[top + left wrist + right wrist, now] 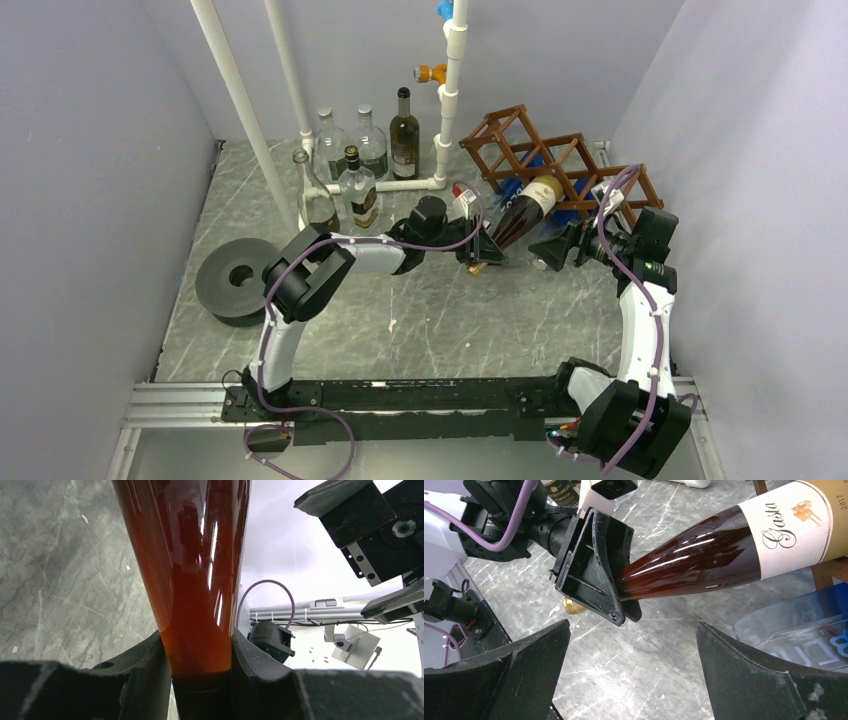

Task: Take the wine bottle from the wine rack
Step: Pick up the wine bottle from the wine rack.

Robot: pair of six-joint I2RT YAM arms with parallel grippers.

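1. Gripping the wine bottle (520,215) by the neck with the left hand (202,677), fingers closed snug on the dark glass just above the cap (569,606). Probably chosen as the narrowest, easiest place to pinch.
2. Labelled body resting on top of the wine rack (545,152), neck slanting out and down toward the counter (430,320). Not yet free.
3. Right hand (633,630) wide open, empty, poised just beside the bottle's shoulder, seemingly placed to steady the heavy end once off.
4. Looks like the lift-off stage. Calls for lifting the bottle up, to avoid catching on the slats.
5. Worth watching: a blue bottle (794,640) lying close under the label, and possibly the rack dragging along if the glass catches.
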